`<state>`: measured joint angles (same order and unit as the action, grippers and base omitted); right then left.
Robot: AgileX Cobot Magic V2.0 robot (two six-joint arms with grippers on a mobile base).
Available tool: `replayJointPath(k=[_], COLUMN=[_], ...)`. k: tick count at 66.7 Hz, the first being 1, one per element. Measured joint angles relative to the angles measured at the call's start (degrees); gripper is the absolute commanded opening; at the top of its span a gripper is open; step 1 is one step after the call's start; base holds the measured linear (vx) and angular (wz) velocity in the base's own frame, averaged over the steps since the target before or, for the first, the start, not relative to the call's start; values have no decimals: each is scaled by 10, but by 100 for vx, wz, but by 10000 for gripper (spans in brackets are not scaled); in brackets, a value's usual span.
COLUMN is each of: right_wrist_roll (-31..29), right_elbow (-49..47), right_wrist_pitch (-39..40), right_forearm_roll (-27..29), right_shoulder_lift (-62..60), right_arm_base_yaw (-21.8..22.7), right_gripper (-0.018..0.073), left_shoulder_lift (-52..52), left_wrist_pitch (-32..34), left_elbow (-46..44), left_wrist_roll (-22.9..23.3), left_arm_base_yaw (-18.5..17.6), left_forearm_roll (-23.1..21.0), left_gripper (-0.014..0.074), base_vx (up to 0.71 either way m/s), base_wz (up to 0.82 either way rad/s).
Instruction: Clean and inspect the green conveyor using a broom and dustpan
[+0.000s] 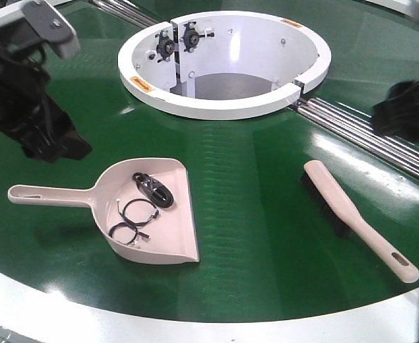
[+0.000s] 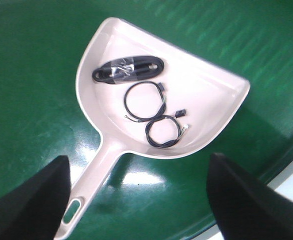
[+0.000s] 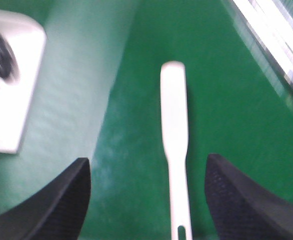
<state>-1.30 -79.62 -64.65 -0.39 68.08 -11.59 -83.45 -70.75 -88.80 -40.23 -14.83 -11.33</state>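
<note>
The dustpan [image 1: 163,214] lies flat on the green conveyor [image 1: 267,214], handle to the left, with black cable coils [image 1: 144,209] inside. My left gripper [image 1: 56,146] hovers open and empty above the belt, up and left of the pan's handle. In the left wrist view the dustpan [image 2: 196,92] lies ahead, its handle [image 2: 94,172] running between my open fingers [image 2: 31,200]. The broom [image 1: 360,221] lies on the belt at the right, bristles down. My right gripper [image 1: 402,107] hovers open above it. In the right wrist view the broom [image 3: 175,130] runs between the open fingers [image 3: 246,200].
The white ring-shaped central opening [image 1: 224,64] sits at the back with black fittings inside. Chrome rails [image 1: 367,132] run diagonally from it to the right. The white outer rim [image 1: 124,321] curves along the front edge.
</note>
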Motion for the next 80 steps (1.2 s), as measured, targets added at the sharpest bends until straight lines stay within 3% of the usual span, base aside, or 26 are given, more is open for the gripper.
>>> replayJointPath(k=[8, 18, 28, 56, 80], right_wrist_roll=[0, 0, -9, -25, -30], right_elbow=[1, 1, 30, 432, 624], right_wrist_pitch=[5, 7, 41, 354, 405], right_forearm_roll=[0, -2, -2, 23, 32], right_shoulder_lift=[-76, -165, -252, -534, -667], right_arm_base_yaw=[0, 0, 0, 0, 0], right_gripper=[477, 477, 477, 439, 330], left_shoulder_lift=[46, 128, 220, 532, 802], left_wrist_pitch=[-9, -9, 54, 306, 414], left_elbow=[4, 49, 144, 491, 682], left_wrist_roll=[37, 51, 54, 55, 56], left_arm_base_yaw=[0, 0, 0, 0, 0], left_forearm_roll=[-4, -8, -18, -41, -76], left_gripper=[520, 520, 520, 514, 444], base_vx=[0, 0, 0, 0, 0], base_wz=[0, 0, 0, 0, 0])
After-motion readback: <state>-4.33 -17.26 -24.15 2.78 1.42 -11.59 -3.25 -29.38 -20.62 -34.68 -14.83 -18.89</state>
